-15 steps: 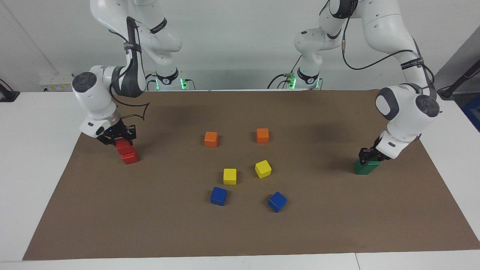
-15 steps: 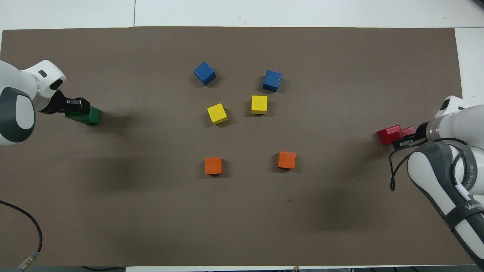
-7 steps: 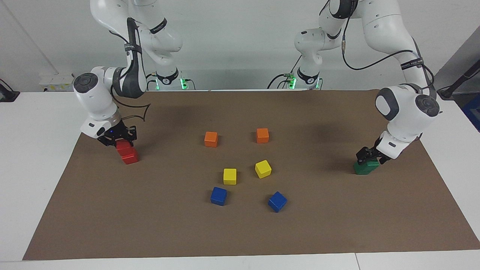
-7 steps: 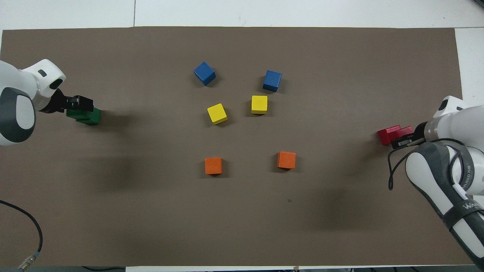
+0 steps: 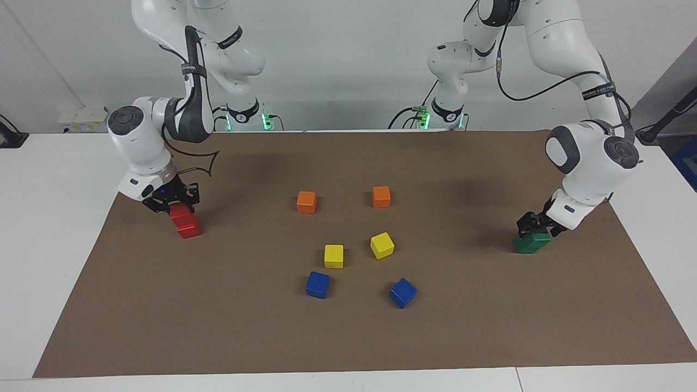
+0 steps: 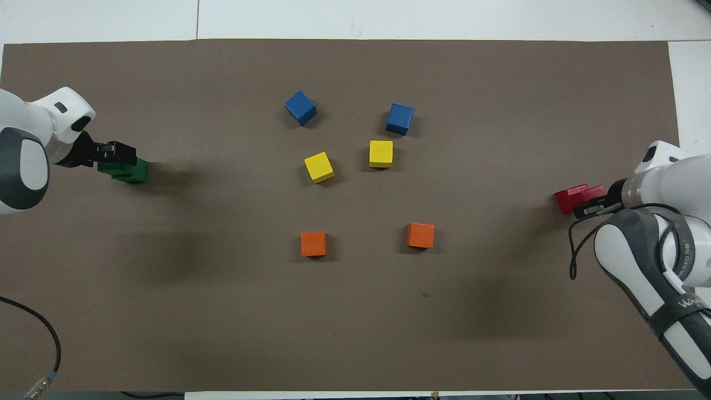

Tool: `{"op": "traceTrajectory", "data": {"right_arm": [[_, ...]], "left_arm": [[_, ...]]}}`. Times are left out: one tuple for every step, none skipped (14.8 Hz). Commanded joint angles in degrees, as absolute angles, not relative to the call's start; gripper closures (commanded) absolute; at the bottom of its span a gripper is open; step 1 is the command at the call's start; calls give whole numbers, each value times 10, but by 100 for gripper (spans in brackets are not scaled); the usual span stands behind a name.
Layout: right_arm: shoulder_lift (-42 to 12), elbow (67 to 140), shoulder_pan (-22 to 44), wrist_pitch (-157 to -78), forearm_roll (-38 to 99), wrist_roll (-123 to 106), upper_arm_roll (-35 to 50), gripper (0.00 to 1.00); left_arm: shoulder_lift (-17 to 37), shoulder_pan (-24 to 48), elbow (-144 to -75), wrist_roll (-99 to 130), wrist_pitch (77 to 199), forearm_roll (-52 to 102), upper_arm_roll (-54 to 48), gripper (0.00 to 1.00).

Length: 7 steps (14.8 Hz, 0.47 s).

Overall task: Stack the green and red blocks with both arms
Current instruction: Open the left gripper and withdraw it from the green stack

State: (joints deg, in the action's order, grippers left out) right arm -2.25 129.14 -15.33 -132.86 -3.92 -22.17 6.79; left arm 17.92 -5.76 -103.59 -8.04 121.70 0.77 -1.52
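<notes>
Two red blocks are stacked at the right arm's end of the mat, the upper red block [image 5: 180, 215] set askew on the lower red block [image 5: 189, 229]. My right gripper [image 5: 174, 206] is closed on the upper one, its fingers still beside it. The red stack also shows in the overhead view [image 6: 567, 198]. Two dark green blocks are stacked at the left arm's end, the upper green block [image 5: 539, 237] on the lower green block [image 5: 527, 246]. My left gripper [image 5: 536, 227] is open just above the green stack [image 6: 133, 172].
Between the two stacks, orange cubes [image 5: 306, 202] [image 5: 381, 196] lie nearest the robots. Yellow cubes [image 5: 334, 256] [image 5: 382, 245] lie farther out and blue cubes [image 5: 317, 284] [image 5: 402, 293] farthest. All rest on the brown mat [image 5: 490, 326].
Both grippers have stayed at about the same height. The upper green block's top now shows under the left gripper. The blocks have stayed in place.
</notes>
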Motion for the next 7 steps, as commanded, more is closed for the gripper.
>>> {"op": "traceTrajectory", "data": {"right_arm": [[-21, 1299, -157, -1342, -38, -235, 72, 100], [-21, 1299, -157, -1342, -38, -235, 72, 100], [-21, 1299, -157, -1342, -38, -235, 72, 100], [-22, 1299, -157, -1342, -38, -235, 72, 100], [-21, 1299, -157, -1342, -38, -234, 72, 100], [-21, 1299, -157, -1342, -37, -234, 72, 100], [-21, 1299, -157, -1342, -38, -234, 72, 100]], "left_arm": [[145, -62, -1030, -88, 1166, 7, -15, 0], [142, -62, -1024, -88, 1147, 7, -15, 0], [130, -63, -1018, -88, 1130, 7, -15, 0], [119, -64, -1016, -88, 1113, 7, -15, 0], [102, -64, -1017, -88, 1096, 6, -15, 0], [87, -62, -1016, -88, 1073, 6, -15, 0], [70, -62, -1016, -87, 1053, 6, -15, 0]]}}
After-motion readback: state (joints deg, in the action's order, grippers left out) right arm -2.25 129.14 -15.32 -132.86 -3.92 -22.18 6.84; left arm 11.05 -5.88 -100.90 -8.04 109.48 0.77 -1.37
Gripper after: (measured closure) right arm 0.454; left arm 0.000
